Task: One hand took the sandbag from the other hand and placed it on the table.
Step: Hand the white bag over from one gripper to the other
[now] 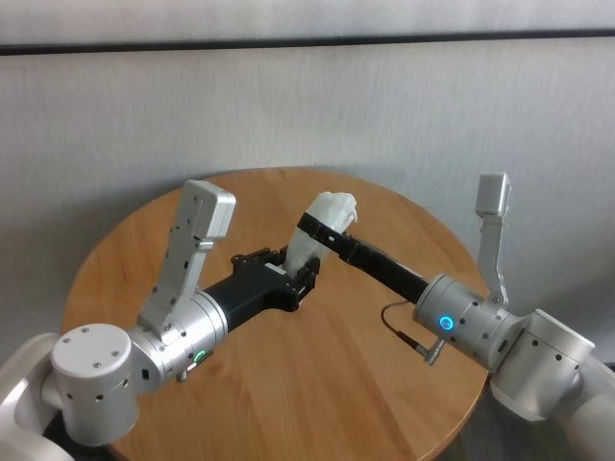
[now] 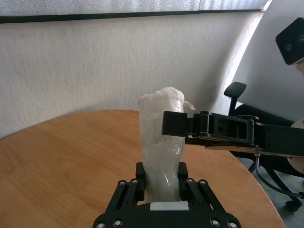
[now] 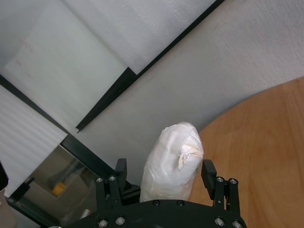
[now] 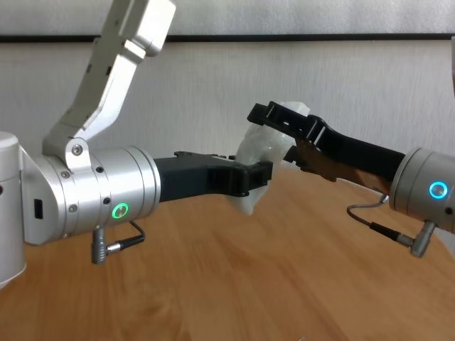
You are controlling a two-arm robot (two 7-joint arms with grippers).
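The white sandbag [image 1: 332, 206] is held upright in the air above the round wooden table [image 1: 317, 384]. My left gripper [image 1: 298, 269], with the green ring, is shut on the bag's lower end [image 2: 161, 156]. My right gripper [image 1: 322, 226], with the blue ring, reaches in from the right. Its fingers [image 2: 173, 123] straddle the bag's upper part. In the right wrist view the bag [image 3: 173, 152] stands between the spread fingers [image 3: 209, 173], with a gap on one side. The chest view shows both grippers meeting at the bag [image 4: 259, 153].
A pale wall with a dark rail stands behind the table. A black office chair [image 2: 237, 90] stands beyond the table's far right edge. A thin cable [image 1: 399, 327] loops at my right wrist. Bare table top lies under both arms.
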